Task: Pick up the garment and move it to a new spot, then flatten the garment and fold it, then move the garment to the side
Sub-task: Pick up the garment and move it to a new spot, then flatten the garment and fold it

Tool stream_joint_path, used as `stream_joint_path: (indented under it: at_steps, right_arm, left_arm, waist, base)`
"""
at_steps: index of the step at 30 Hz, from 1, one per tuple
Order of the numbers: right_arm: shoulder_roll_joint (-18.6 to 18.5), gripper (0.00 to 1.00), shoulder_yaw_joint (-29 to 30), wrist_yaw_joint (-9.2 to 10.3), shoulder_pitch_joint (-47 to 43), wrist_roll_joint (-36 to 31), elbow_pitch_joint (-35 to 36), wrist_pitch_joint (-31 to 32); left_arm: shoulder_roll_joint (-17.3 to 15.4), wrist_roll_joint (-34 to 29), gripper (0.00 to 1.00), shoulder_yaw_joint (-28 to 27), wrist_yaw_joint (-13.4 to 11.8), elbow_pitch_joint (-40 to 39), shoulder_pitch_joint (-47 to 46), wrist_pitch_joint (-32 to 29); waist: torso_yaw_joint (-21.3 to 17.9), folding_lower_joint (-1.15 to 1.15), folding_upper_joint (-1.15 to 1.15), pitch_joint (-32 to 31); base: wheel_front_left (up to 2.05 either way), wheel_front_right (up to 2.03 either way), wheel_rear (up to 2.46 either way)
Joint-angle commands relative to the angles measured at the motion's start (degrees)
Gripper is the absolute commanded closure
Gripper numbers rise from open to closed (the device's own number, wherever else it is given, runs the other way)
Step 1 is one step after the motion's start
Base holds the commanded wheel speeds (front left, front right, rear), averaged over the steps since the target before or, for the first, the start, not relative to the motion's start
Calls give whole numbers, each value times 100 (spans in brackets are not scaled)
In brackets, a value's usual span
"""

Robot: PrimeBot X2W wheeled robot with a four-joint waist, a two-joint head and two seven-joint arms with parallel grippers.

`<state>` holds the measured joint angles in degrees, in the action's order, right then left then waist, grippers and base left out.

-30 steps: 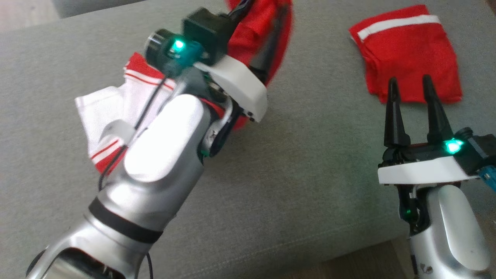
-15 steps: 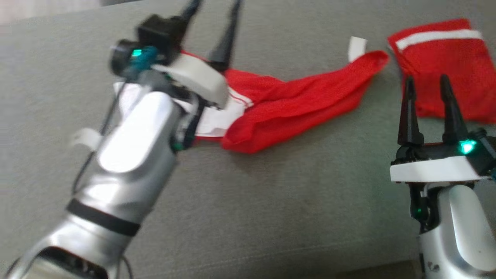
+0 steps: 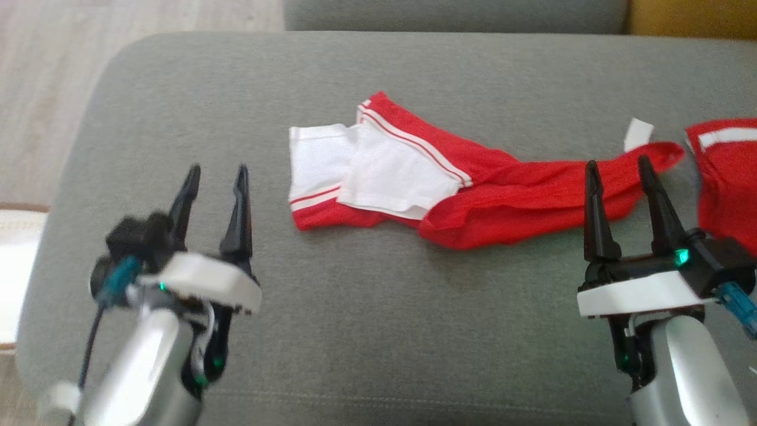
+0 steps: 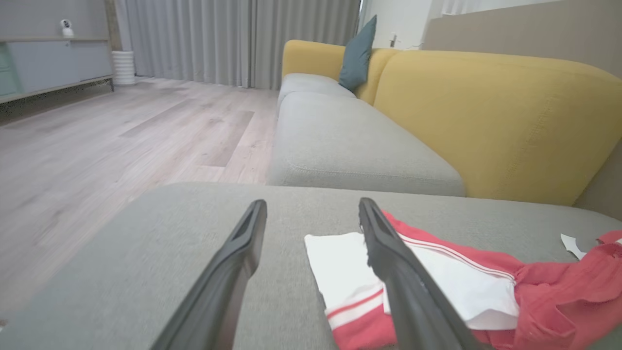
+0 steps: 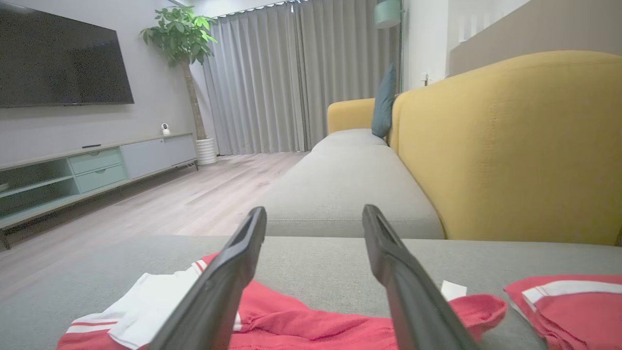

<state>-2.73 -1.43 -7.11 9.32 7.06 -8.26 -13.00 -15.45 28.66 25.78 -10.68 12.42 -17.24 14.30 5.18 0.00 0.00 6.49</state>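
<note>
Head view: locate the left gripper [image 3: 217,170] at lower left, fingers spread, nothing between them, well apart from the garment [image 3: 473,195]. Locate the right gripper [image 3: 617,163] at lower right, likewise spread and empty, tips overlapping the garment's red end in the frame; impossible to tell contact. Note the garment lying bunched and twisted across the centre of the grey cushion [image 3: 378,331], white part to the left, red part trailing right toward a second red piece [image 3: 727,171] at the right edge. Left wrist view: see the spread gripper [image 4: 313,204] low over the cushion, garment [image 4: 466,287] at lower right. Right wrist view: see the spread gripper [image 5: 315,211] above the garment [image 5: 301,321] along the bottom edge, second red piece [image 5: 573,296] at lower right. Probable faults in flattening: avoid pinching several bunched layers at once, likely to lock in the twist; avoid hauling the red end rightward, likely to drag it onto the second red piece or snag that too
</note>
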Motion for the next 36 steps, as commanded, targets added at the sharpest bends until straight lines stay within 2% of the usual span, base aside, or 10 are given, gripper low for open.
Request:
stream_joint_path:
  at_steps: [1,5,8,12,17,20,28,34,35,36]
  right_arm:
    - [-15,0,-138,-37,99,-33,175,38]
    - [-15,0,-178,-37,85,-148,221,113]
    - [-15,0,-286,-37,160,-294,278,217]
    - [-49,0,-893,-37,390,-591,193,548]
    - [-489,0,-2025,-37,893,-769,-336,1029]
    - [-795,0,-2476,-37,1253,-837,-802,1262]
    - [-1421,0,-3220,-37,2001,-805,-1838,1718]
    - [-1613,0,-3397,-37,2278,-669,-2227,1779]
    - [-1598,29,-3362,-37,2297,-629,-2269,1780]
    - [-1567,81,-3310,-37,2312,-579,-2298,1776]
  left_arm:
    - [-35,-63,0,-315,-30,-278,-165,68]
    - [258,-293,0,-601,59,-643,239,69]
    - [452,-453,0,-689,219,-720,298,69]
    - [651,-604,0,-769,409,-666,324,69]
    - [896,-730,0,-780,629,-463,349,69]
    - [1032,-774,0,-781,742,-367,330,69]
    - [1215,-839,0,-812,937,-198,251,70]
    - [1249,-853,0,-877,989,-145,226,70]
    - [1251,-856,0,-885,992,-143,227,70]
    - [1253,-854,0,-894,992,-144,228,70]
  waist:
    - [149,0,0,-88]
    - [336,0,0,-59]
    - [491,0,0,-14]
    - [685,0,0,114]
    - [950,0,0,309]
    - [1131,0,0,424]
    - [1512,0,0,665]
    - [1611,0,0,762]
    - [1613,0,0,771]
    - [1609,0,0,780]
  base:
    - [0,0,0]
    - [0,0,0]
    - [0,0,0]
    - [0,0,0]
    - [0,0,0]
    - [0,0,0]
    - [0,0,0]
    - [0,0,0]
    - [0,0,0]
    - [0,0,0]
